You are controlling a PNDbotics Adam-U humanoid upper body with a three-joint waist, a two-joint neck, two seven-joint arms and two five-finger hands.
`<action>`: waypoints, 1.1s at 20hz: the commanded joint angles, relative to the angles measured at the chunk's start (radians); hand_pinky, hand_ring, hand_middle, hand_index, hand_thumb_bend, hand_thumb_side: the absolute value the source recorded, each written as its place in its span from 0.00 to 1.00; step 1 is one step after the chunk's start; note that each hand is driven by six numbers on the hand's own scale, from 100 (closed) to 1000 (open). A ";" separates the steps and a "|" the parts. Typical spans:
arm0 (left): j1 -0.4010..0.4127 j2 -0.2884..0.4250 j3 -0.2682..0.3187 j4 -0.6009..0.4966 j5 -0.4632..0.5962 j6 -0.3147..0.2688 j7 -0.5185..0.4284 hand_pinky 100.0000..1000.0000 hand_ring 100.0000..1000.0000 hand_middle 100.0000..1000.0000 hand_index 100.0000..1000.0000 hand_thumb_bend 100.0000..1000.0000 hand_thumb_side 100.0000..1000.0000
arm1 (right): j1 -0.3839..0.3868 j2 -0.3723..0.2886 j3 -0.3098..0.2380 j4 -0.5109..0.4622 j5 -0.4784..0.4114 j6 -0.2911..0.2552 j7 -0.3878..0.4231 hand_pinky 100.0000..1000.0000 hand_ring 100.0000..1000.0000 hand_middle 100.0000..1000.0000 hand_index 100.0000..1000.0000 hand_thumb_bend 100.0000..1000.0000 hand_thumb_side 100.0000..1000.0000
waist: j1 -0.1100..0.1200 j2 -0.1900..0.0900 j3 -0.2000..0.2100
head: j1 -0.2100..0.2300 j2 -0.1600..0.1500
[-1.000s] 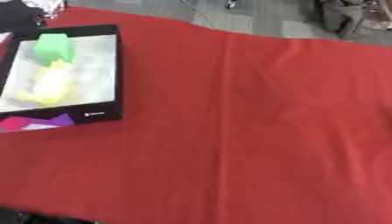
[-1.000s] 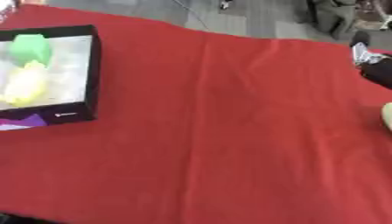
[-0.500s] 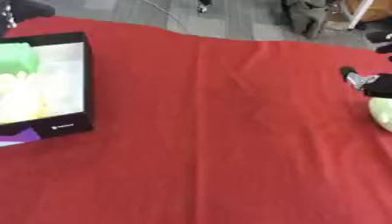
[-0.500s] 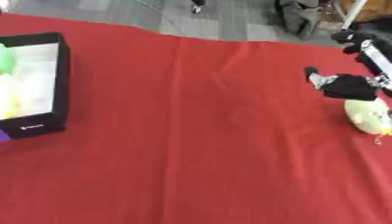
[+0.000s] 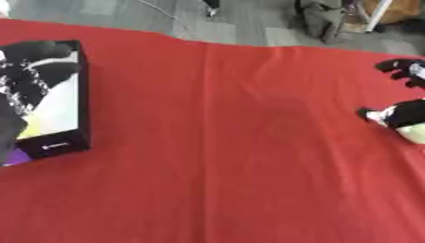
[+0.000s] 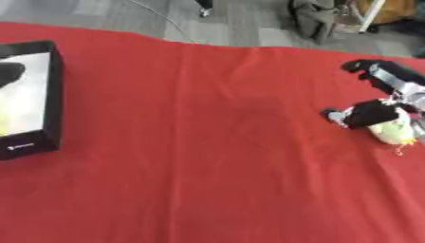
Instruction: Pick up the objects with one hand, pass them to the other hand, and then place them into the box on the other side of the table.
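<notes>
A pale yellow-green soft object (image 6: 395,133) lies on the red tablecloth (image 6: 216,142) near the right edge. My right hand (image 6: 375,112) comes in from the right and sits over it, its dark thumb (image 6: 342,115) low beside the object's left side and its fingers (image 6: 370,67) spread out above; it looks open, not closed round the object. At the far left stands the black box (image 5: 82,97) with a white inside. My left hand (image 5: 29,78) shows as a dark blur over the box. A bit of yellow (image 5: 27,129) shows inside the box beneath it.
A purple scrap (image 5: 10,156) lies at the box's front left corner. Beyond the table's far edge is grey floor with a dark bag (image 5: 322,19) and a white leg (image 5: 378,14). Wide red cloth stretches between box and right hand.
The camera has swung right, so the box sits further left in view. My right hand has come further in over the pale object. My left hand now shows over the box.
</notes>
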State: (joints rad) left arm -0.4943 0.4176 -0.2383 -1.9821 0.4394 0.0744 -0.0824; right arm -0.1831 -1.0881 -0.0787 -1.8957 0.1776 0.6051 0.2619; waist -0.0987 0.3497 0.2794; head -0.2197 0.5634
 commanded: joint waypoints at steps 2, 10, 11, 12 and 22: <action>0.018 -0.012 0.002 -0.018 0.000 0.010 -0.004 0.98 0.79 0.77 0.78 0.19 0.79 | 0.009 -0.050 -0.050 0.046 0.025 0.017 0.011 0.90 0.91 0.90 0.94 0.38 0.09 | 0.004 -0.013 -0.003 | -0.012 -0.014; 0.056 -0.042 -0.009 -0.018 -0.016 -0.003 -0.009 0.97 0.79 0.76 0.78 0.18 0.80 | 0.037 -0.043 -0.074 0.119 0.082 0.051 -0.050 0.90 0.92 0.91 0.94 0.42 0.05 | 0.006 -0.007 0.002 | -0.028 -0.017; 0.058 -0.044 -0.012 -0.018 -0.019 -0.008 -0.012 0.97 0.79 0.76 0.78 0.18 0.79 | 0.041 -0.041 -0.076 0.130 0.084 0.053 -0.055 0.90 0.93 0.91 0.94 0.43 0.05 | 0.006 -0.006 0.002 | -0.030 -0.017; 0.060 -0.046 -0.014 -0.018 -0.022 -0.013 -0.015 0.97 0.79 0.76 0.78 0.18 0.79 | 0.043 -0.040 -0.078 0.138 0.084 0.053 -0.057 0.90 0.93 0.91 0.94 0.43 0.06 | 0.007 -0.005 0.003 | -0.031 -0.018; 0.065 -0.048 -0.013 -0.018 -0.033 -0.056 -0.016 0.97 0.79 0.76 0.77 0.14 0.77 | 0.070 -0.032 -0.106 0.195 0.060 0.055 -0.103 0.89 0.92 0.91 0.94 0.43 0.08 | 0.017 0.006 0.006 | -0.048 -0.025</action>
State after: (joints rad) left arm -0.4228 0.3620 -0.2558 -1.9821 0.4120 0.0271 -0.0991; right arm -0.1122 -1.0872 -0.1643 -1.7006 0.2412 0.6591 0.1709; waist -0.0833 0.3716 0.2856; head -0.2617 0.5509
